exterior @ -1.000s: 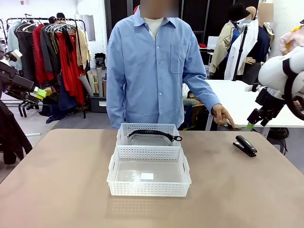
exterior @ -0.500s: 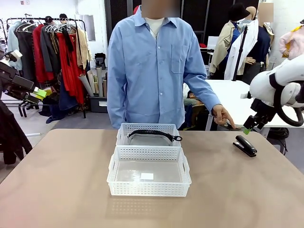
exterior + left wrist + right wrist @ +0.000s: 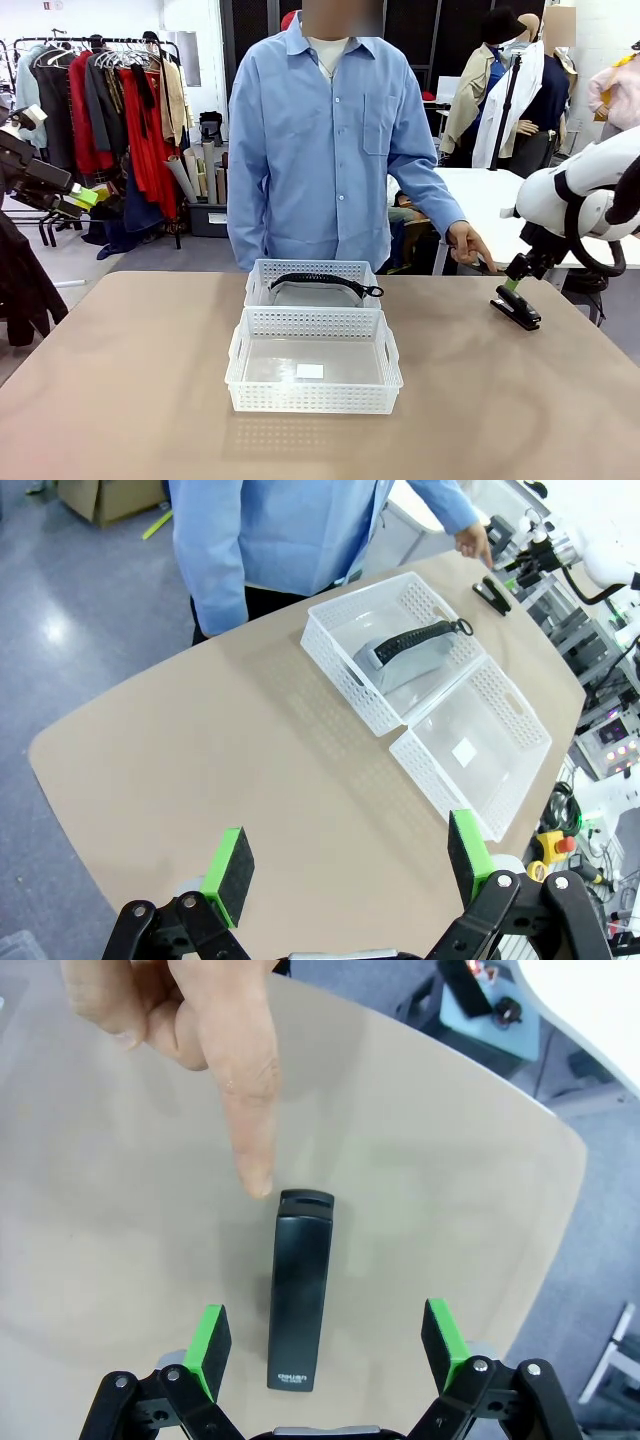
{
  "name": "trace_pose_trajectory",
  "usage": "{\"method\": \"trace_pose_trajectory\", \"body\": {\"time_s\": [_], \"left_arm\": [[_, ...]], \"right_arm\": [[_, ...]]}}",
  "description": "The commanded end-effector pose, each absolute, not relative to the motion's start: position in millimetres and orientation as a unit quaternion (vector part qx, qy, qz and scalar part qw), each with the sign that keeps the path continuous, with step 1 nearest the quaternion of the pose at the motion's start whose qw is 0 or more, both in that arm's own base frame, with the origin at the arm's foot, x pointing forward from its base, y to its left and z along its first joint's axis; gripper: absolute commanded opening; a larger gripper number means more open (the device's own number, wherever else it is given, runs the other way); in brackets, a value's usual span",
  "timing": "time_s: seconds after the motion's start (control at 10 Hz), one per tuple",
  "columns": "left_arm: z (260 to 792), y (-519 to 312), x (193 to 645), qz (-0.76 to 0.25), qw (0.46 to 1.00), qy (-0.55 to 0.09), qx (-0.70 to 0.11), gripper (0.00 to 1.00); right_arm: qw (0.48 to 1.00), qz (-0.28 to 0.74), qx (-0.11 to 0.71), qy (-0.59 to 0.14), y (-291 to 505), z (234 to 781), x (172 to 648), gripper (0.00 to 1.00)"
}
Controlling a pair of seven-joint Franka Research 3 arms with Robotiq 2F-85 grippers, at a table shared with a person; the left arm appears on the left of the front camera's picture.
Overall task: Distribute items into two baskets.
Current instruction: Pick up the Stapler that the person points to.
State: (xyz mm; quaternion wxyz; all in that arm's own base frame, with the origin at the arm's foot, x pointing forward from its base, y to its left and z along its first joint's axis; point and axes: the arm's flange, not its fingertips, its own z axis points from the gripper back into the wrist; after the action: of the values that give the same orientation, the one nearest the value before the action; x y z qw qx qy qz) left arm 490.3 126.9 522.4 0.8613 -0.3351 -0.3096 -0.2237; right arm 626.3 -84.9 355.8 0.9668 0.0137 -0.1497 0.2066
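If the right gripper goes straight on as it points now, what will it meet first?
Probably the stapler, centred ahead of the right gripper; the person's fingertip sits just past its far end.

Bench (image 3: 120, 400): smooth matt tan top, faint sheen. Near basket (image 3: 312, 396), far basket (image 3: 310, 268): white plastic, perforated walls, slightly glossy. Label (image 3: 310, 371): white, paper-like. Band (image 3: 318, 279): black, matt; silvery metal-looking end (image 3: 375, 291). Stapler (image 3: 300, 1300): black smooth plastic, satin sheen. Right fingers (image 3: 212, 1345): green matt rubbery pads on black hardware. Left fingers (image 3: 232, 865): same green matt pads. Shirt (image 3: 320, 150): blue woven cloth, matt.
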Motion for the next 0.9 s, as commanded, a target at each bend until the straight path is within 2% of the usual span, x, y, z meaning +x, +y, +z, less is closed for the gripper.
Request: {"method": "trace_pose_trajectory", "body": {"time_s": [0.0, 0.8], "left_arm": [[522.4, 127.5, 488.6, -0.228, 0.863, -0.306, -0.331, 1.00], [522.4, 127.5, 488.6, -0.228, 0.863, -0.306, -0.331, 1.00]], "right_arm": [[0.963, 0.221, 0.027, -0.152, -90.9, 351.3, 635.6, 1.00], [0.964, 0.230, 0.049, -0.121, -90.2, 312.8, 642.3, 1.00]]}}
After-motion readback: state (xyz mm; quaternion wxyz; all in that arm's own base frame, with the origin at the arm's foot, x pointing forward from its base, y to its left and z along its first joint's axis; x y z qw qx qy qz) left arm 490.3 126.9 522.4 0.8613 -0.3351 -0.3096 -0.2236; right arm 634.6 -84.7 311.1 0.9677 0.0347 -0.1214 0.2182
